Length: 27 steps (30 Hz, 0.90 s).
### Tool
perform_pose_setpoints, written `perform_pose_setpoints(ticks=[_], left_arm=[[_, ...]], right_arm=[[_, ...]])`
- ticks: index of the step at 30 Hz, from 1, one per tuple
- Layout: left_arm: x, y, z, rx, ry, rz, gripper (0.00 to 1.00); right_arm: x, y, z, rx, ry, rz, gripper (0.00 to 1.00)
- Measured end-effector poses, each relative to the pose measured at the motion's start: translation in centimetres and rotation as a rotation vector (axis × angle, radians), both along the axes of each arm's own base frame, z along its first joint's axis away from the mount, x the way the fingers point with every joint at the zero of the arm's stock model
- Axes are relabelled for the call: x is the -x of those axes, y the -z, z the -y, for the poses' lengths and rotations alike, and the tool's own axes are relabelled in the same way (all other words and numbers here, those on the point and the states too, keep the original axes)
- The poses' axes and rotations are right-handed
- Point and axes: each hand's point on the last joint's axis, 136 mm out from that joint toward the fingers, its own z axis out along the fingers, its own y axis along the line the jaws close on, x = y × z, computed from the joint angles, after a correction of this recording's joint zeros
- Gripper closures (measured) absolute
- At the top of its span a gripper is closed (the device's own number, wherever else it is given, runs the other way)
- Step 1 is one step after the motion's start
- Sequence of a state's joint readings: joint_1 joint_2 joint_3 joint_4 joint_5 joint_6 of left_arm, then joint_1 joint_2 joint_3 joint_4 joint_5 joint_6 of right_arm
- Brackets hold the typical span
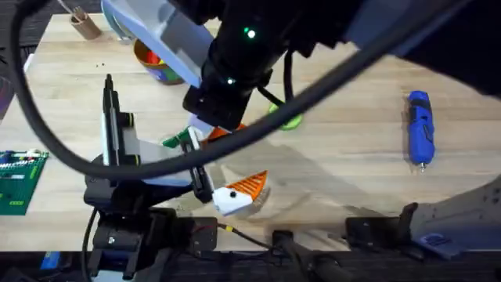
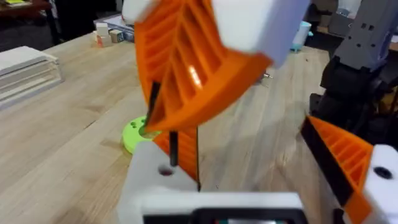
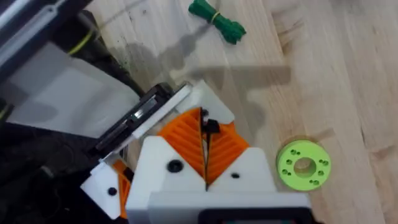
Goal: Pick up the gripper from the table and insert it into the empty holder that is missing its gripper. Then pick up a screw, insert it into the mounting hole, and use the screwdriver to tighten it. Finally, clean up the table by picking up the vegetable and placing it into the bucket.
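My left gripper [image 1: 211,166] is open wide, and its near finger carries an orange tip [image 1: 244,188]. Its far finger is the white holder [image 1: 194,138] [image 2: 152,186] [image 3: 208,99], with an orange gripper piece [image 2: 185,155] standing in it beside a small mounting hole [image 2: 165,170]. My right gripper [image 1: 216,130] [image 2: 193,68] [image 3: 206,146] reaches across from above. Its orange pads are shut on a thin black screw [image 3: 210,127] right over that holder. The dark green vegetable [image 1: 174,141] [image 3: 217,18] lies just beyond. The blue screwdriver [image 1: 420,128] lies at the right. The bucket [image 1: 155,64] is half hidden at the back.
A lime-green disc with holes [image 1: 291,121] [image 3: 303,165] [image 2: 134,134] lies near the middle. A brown cup [image 1: 84,23] stands at the back left. A green circuit board [image 1: 17,180] sits at the left edge. The right arm's dark body [image 1: 243,47] covers the table's centre.
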State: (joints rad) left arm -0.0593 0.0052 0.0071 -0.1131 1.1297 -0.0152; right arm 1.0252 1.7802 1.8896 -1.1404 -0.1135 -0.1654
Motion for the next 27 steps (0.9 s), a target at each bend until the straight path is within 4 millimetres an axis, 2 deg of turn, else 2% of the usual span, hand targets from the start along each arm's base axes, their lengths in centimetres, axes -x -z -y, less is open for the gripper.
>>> perform_pose_setpoints(ticks=[6,27], left_arm=[[0.01,0.01,0.0,0.0,0.001,-0.001,0.008],[0.04,0.01,0.02,0.0,0.003,-0.002,0.008]], right_arm=[[-0.18,0.83,-0.31,0.015,0.0,-0.009,0.992],[-0.18,0.83,-0.31,0.015,0.0,-0.009,0.992]])
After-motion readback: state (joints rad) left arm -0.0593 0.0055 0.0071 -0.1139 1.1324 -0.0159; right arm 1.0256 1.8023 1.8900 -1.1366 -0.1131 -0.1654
